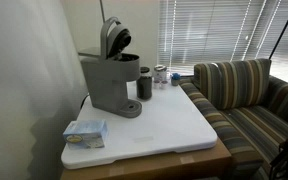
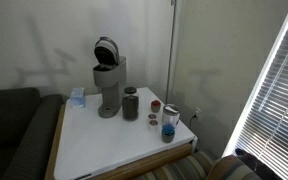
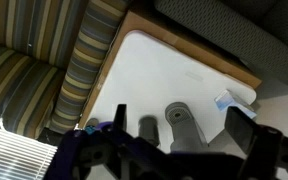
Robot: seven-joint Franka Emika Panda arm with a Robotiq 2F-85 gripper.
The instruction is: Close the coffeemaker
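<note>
The grey coffeemaker (image 1: 112, 82) stands at the back of the white table (image 1: 174, 125) against the wall. Its rounded lid (image 1: 115, 38) is tipped up and open, dark inside. It shows in both exterior views, with the lid up here too (image 2: 107, 85). In the wrist view I look down on its top (image 3: 187, 125) from high above. My gripper (image 3: 179, 112) is open and empty, its two dark fingers framing the machine far below. Part of my arm shows at the lower right edge of the first exterior view.
A small dark jar (image 1: 144, 86) stands next to the machine. Small jars (image 1: 162, 75) sit near the window and a blue-white packet (image 1: 85, 131) lies at the table corner. A striped couch (image 1: 249, 100) borders one side and a dark couch (image 2: 9, 130) another.
</note>
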